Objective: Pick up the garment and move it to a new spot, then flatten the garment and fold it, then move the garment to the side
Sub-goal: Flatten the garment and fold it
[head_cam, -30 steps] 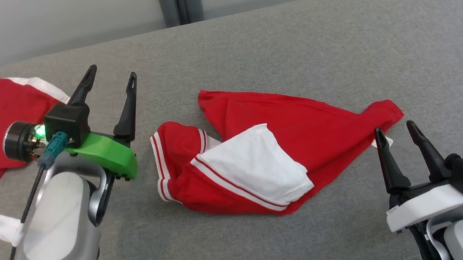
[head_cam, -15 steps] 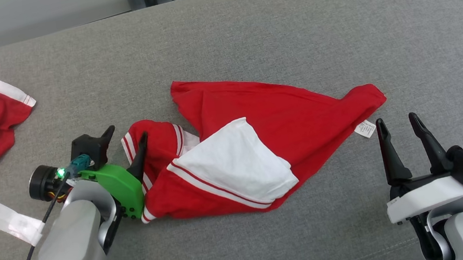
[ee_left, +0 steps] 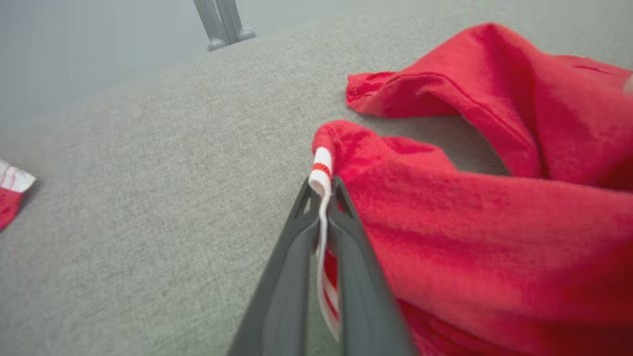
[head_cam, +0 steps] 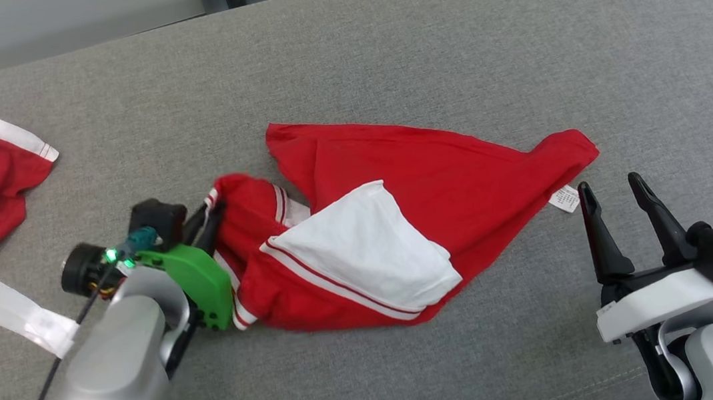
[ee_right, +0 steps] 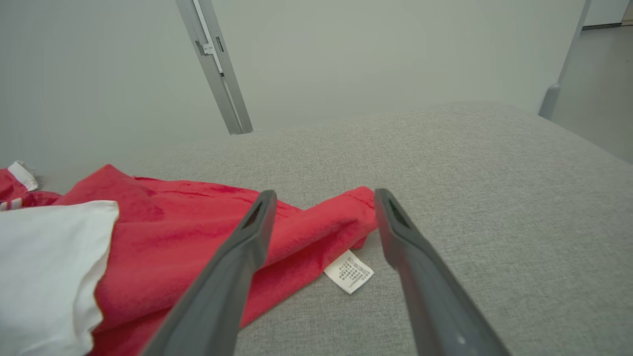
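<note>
Your garment (head_cam: pixel 434 177) was a red top with white parts, and it lay crumpled near the middle of the grey surface (head_cam: pixel 447 49). A white panel (head_cam: pixel 362 253), edged with thin red and white stripes, was folded over its near side. One red corner reached far to the right, with a small white label (head_cam: pixel 563 198) poking out just beneath it. Another red corner pointed away from you. On the left, a sleeve was bunched up. Its striped cuff (ee_left: pixel 322 168) stood on edge, pinched between the fingers of the left gripper (ee_left: pixel 324 185).
</note>
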Controlling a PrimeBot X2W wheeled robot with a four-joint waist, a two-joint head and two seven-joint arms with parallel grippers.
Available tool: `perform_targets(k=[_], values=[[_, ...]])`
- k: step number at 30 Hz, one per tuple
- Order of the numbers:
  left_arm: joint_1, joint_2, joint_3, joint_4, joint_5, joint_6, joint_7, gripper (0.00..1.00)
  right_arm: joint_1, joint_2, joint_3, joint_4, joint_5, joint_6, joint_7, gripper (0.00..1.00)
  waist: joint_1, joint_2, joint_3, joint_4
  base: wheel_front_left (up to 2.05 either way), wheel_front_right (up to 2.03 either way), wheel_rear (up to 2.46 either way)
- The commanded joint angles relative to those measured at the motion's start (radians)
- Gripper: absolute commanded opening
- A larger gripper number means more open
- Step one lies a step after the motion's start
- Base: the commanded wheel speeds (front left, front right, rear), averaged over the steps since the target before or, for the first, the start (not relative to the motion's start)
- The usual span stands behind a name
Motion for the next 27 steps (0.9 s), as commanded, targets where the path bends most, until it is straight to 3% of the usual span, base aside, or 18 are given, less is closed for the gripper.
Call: perform_targets(k=[1,8,9,10,11,20,27], values=[[-0.047,0.016,0.014,0.008,-0.004,-0.002,-0.023,0.0,-0.012,-0.005,-0.004,0.001,0.002,-0.001,-0.003,1.0,0.0,-0.0001,0.0,-0.002,0.0,0.0,0.0],[-0.146,0.03,0.092,0.011,0.019,0.051,-0.06,0.0,-0.012,-0.004,-0.017,-0.005,-0.006,-0.001,-0.003,1.0,0.0,-0.0001,0.006,-0.008,0.0,0.0,0.0],[-0.148,0.029,0.1,0.008,0.025,0.054,-0.058,0.24,-0.014,-0.003,-0.018,-0.005,-0.008,-0.001,-0.003,1.0,0.0,-0.0001,0.007,-0.008,0.0,0.0,0.0],[-0.147,0.028,0.106,0.005,0.031,0.056,-0.058,0.72,-0.014,-0.002,-0.019,-0.005,-0.008,-0.001,-0.003,1.0,0.0,-0.0001,0.008,-0.008,0.0,0.0,0.0],[-0.143,0.025,0.114,0.001,0.038,0.059,-0.058,1.0,-0.014,-0.001,-0.019,-0.004,-0.009,-0.001,-0.003,1.0,0.0,-0.0001,0.009,-0.008,0.0,0.0,0.0],[-0.07,0.012,0.2,-0.055,0.081,0.073,-0.058,1.0,0.006,0.001,-0.027,0.013,-0.013,-0.001,-0.003,1.0,0.0,-0.0001,-0.018,0.023,0.0,0.0,0.0],[-0.02,-0.012,0.217,-0.119,0.133,0.032,-0.057,1.0,0.014,-0.006,-0.011,0.022,-0.01,-0.001,-0.003,1.0,0.0,-0.0001,-0.043,0.047,0.0,0.0,0.0]])
